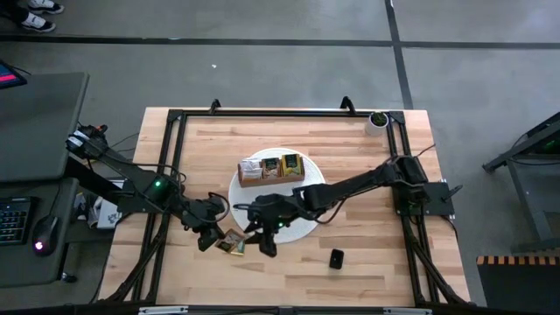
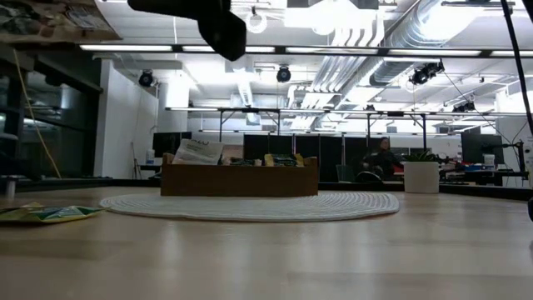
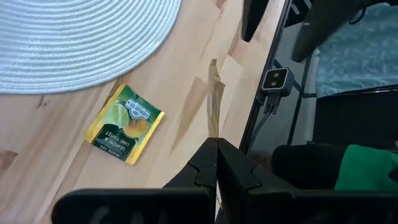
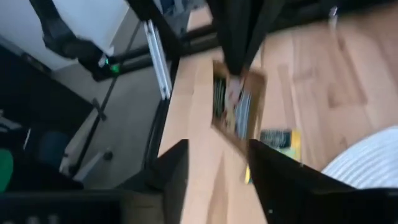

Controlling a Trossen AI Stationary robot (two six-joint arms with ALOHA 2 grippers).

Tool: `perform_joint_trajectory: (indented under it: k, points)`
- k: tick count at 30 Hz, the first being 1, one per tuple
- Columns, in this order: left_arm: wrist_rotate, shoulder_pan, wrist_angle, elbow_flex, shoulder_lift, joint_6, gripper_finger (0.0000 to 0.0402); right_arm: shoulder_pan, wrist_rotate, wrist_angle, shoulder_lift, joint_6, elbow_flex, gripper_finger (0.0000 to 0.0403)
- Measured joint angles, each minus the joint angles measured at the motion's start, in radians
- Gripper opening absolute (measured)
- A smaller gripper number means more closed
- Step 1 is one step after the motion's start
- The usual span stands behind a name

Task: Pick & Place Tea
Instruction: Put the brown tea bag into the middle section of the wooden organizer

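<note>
From above, both arms reach toward the front edge of the round white mat (image 1: 302, 229). The left gripper (image 1: 210, 238) and the right gripper (image 1: 262, 241) meet just in front of the mat, with a brown tea packet (image 1: 229, 241) between them. The wooden box (image 1: 271, 170) with more packets stands on the far part of the mat, and a small black object (image 1: 337, 258) lies on the table to the right of the mat.

In the low view, a green-yellow packet (image 2: 52, 213) lies flat left of the mat.

In the left wrist view, the left gripper is closed on the brown packet, seen edge-on, and the green-yellow packet lies beside the mat.

In the right wrist view, the right gripper's fingers stand apart, below the brown packet, not clamping it.
</note>
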Motion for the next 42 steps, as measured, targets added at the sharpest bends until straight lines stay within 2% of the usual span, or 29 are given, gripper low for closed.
perform_joint_trajectory:
  k: [4, 7, 12, 27, 34, 42]
  points:
    - [-0.009, 0.0, 0.001, 0.0, 0.0, 0.002, 0.0, -0.01, 0.019, 0.044, 0.006, -0.016, 0.0, 0.0195]
    - [-0.014, 0.0, 0.001, 0.0, 0.0, 0.002, 0.0, -0.018, 0.029, 0.047, 0.013, -0.018, -0.001, 0.021]
    - [-0.033, 0.0, 0.009, 0.0, 0.0, 0.009, 0.0, -0.024, 0.018, 0.113, 0.036, -0.017, 0.0, 0.0212]
    - [-0.069, 0.0, 0.039, 0.001, 0.0, 0.025, 0.0, -0.039, -0.001, 0.154, 0.061, 0.0, -0.001, 0.0212]
    - [-0.085, 0.0, 0.041, 0.001, 0.0, 0.025, 0.0, -0.039, -0.006, 0.149, 0.061, 0.0, -0.001, 0.0183]
    - [-0.088, 0.0, 0.041, 0.001, 0.0, 0.025, 0.0, -0.039, -0.006, 0.15, 0.061, -0.003, -0.001, 0.0096]
